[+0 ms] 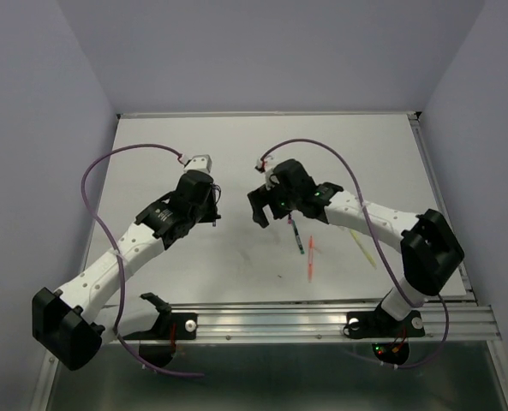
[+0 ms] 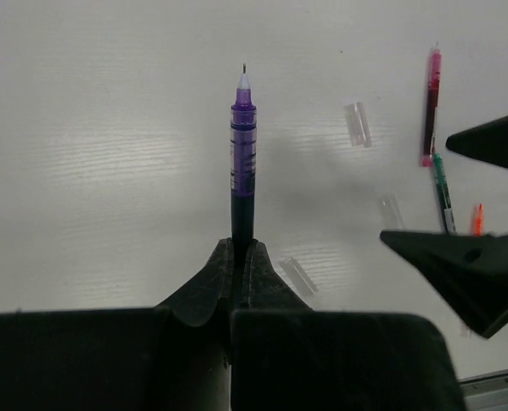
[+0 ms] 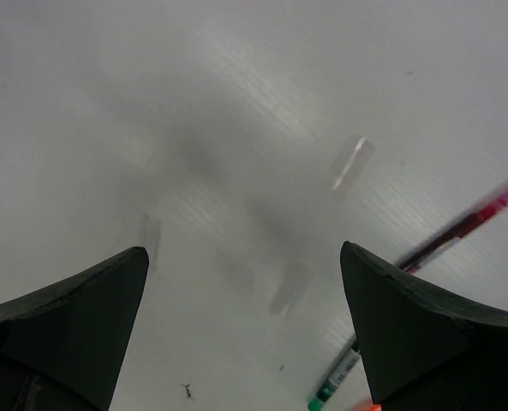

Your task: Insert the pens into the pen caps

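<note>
**Item 1.** Slim purple stick pen [image 2: 242,163] with a translucent plastic barrel and a bare needle tip.
- Handling: judged light, rigid and smooth, so apt to slip or pivot in a pinch, with a fragile tip.
- Grasp: best taken at the rear of the barrel, keeping the writing end free for insertion.
- Location: carried over the white desk [image 1: 236,154] in the left tool [image 2: 241,257], aimed tip-first away from the wrist.

**Item 2.** 3 short, near-clear plastic pen caps [image 2: 356,124].
- Location: lying flat and apart on the desk.
- Handling: judged featherweight and thin-walled, easily flicked away or crushed.
- Grasp: best pinched gently across the middle, keeping the mouth exposed.

**Left tool.** Closed tight, clamped on the tail end of the purple stick pen.

**Right tool** [image 3: 243,257]. Spread wide and holding nothing. Poised over the desk, with 1 cap [image 3: 289,287] framed between its fingers.
</note>
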`<state>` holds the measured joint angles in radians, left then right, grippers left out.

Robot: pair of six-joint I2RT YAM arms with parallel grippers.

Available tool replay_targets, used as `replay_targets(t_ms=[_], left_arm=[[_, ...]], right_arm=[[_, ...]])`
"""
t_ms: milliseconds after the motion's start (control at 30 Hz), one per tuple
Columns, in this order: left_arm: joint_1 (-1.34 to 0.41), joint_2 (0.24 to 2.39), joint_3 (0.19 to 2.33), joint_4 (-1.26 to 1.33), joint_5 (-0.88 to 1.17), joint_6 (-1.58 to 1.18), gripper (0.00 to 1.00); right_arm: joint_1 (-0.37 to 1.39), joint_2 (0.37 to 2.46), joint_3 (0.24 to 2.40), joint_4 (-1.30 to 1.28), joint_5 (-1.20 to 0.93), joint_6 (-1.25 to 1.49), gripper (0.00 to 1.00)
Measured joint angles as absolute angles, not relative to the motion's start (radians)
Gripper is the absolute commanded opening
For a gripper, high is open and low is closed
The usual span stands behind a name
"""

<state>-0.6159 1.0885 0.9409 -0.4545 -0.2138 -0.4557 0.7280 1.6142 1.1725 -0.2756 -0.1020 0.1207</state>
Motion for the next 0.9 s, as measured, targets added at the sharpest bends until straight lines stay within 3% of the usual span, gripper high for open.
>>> replay_targets(t_ms=[267,567,800,900], left_arm=[[-0.616,1.073,0.923,-0.533,-0.309,-0.503,0.0],[-0.616,1.016,0.923,-0.545,-0.353,-0.525,0.0],[-0.616,1.012,0.923,-0.546,-0.36,-0.529,0.0],[-0.616,1.012,0.923,-0.546,-0.361,-0.53,0.0]], right_arm=[[0.971,1.707,1.156,-0.276,-0.071,0.086,0.88],[1.047,1.808,1.146,-0.276,-0.03,0.099,0.74],[1.048,1.845,1.136,-0.25,0.044,0.112,0.46],[1.049,1.847,1.134,-0.241,0.061,0.112,0.42]])
